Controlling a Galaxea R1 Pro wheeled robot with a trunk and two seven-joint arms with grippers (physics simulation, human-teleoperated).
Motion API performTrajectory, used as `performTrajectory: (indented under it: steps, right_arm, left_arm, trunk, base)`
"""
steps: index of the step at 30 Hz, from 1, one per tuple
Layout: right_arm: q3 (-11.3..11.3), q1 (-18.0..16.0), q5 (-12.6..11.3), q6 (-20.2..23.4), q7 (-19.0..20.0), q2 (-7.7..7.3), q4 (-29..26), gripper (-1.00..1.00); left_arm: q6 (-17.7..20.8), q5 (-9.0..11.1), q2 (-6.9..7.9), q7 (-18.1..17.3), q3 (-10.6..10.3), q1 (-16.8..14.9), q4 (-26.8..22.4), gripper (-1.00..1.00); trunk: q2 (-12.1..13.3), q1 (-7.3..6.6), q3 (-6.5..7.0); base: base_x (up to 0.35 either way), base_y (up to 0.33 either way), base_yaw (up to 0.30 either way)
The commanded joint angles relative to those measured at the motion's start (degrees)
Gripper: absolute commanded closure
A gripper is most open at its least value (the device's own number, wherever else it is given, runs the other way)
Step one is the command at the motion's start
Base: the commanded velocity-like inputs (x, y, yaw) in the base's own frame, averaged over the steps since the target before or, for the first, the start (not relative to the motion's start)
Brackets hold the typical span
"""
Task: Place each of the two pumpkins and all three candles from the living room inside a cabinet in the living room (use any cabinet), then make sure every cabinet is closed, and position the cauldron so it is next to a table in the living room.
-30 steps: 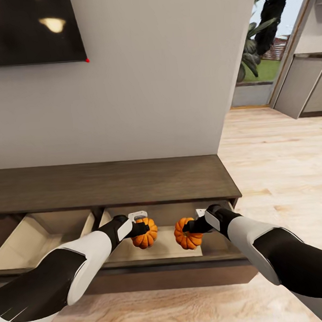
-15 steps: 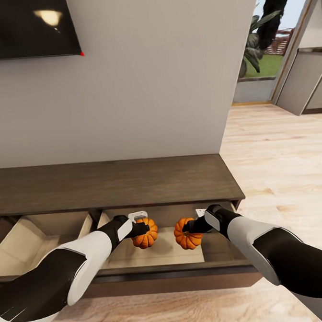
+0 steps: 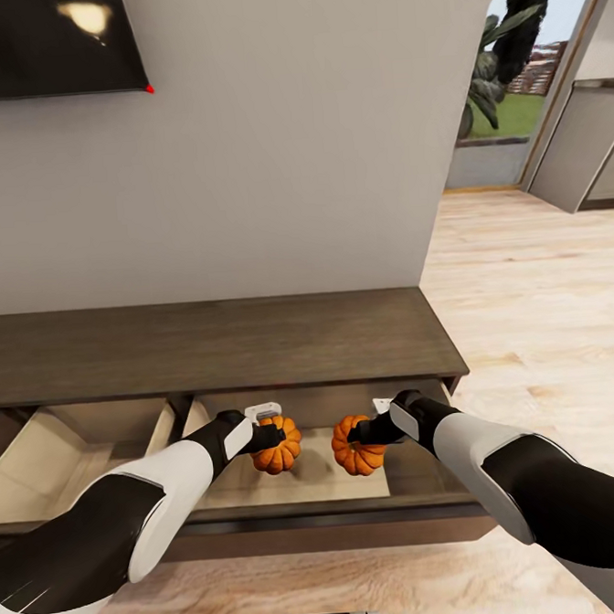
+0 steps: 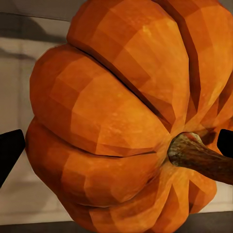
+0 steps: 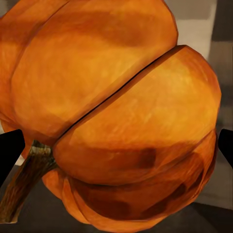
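Note:
Two orange ribbed pumpkins hang side by side over the open right drawer [image 3: 310, 481] of the long dark-brown cabinet [image 3: 209, 346]. My left gripper [image 3: 272, 435] is shut on the left pumpkin [image 3: 283, 455]. My right gripper [image 3: 362, 434] is shut on the right pumpkin [image 3: 359, 459]. Up close in the left wrist view, its pumpkin [image 4: 111, 121] sits between black fingertips [image 4: 9, 150], stem pointing sideways. The right wrist view has the other pumpkin [image 5: 121, 111] between its fingertips [image 5: 9, 150]. The drawer's pale beige interior lies under both. Candles, cauldron and table are out of view.
A second open drawer [image 3: 70, 452] sits at the left of the cabinet. A dark screen [image 3: 41, 42] hangs on the grey wall above. Light wood floor [image 3: 537, 327] runs right toward a glazed opening with plants [image 3: 501, 74] and grey cupboards [image 3: 589, 150].
The whole picture has shifted slightly, so the camera moved. Both grippers keep the same hold on their pumpkins over the right drawer.

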Motion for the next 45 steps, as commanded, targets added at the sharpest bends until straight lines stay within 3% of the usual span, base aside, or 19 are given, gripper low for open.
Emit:
performTrajectory:
  steps: [1,8,16,34,42,45]
  right_arm:
    - [0.5,-0.1,-0.4,0.0,0.4,0.01,0.1,1.0]
    - [0.5,0.3,-0.5,-4.2,0.6,-0.05,0.1,1.0]
    - [0.5,0.8,-0.5,-5.0,0.7,-0.06,0.1,1.0]
    - [0.5,1.0,-0.5,-5.0,0.7,0.03,0.1,1.0]
    - [0.5,1.0,-0.5,-5.0,0.7,0.03,0.1,1.0]
    - [0.5,1.0,-0.5,-5.0,0.7,0.03,0.1,1.0]
  left_arm:
    - [0.1,0.6,-0.02,0.2,-0.4,-0.1,0.0,1.0]
    - [0.2,0.6,-0.02,0.2,-0.4,-0.1,0.0,1.0]
    - [0.2,0.6,-0.02,0.2,-0.4,-0.1,0.0,1.0]
    - [0.1,0.6,-0.02,0.1,-0.4,-0.1,0.0,1.0]
    - [0.2,0.6,-0.02,0.1,-0.4,-0.1,0.0,1.0]
    - [0.1,0.6,-0.02,0.1,-0.4,-0.1,0.0,1.0]
  trunk:
    - [0.0,-0.02,-0.14]
    - [-0.1,0.17,-1.96]
    - [-0.2,0.37,-3.75]
    - [-0.2,0.37,-3.75]
    - [-0.3,0.58,-5.52]
    - [-0.3,0.58,-5.52]
  base:
    - [0.0,0.0,0.0]
    - [0.0,0.0,0.0]
    - [0.0,0.0,0.0]
    - [0.0,0.0,0.0]
    - [0.0,0.0,0.0]
    - [0.0,0.0,0.0]
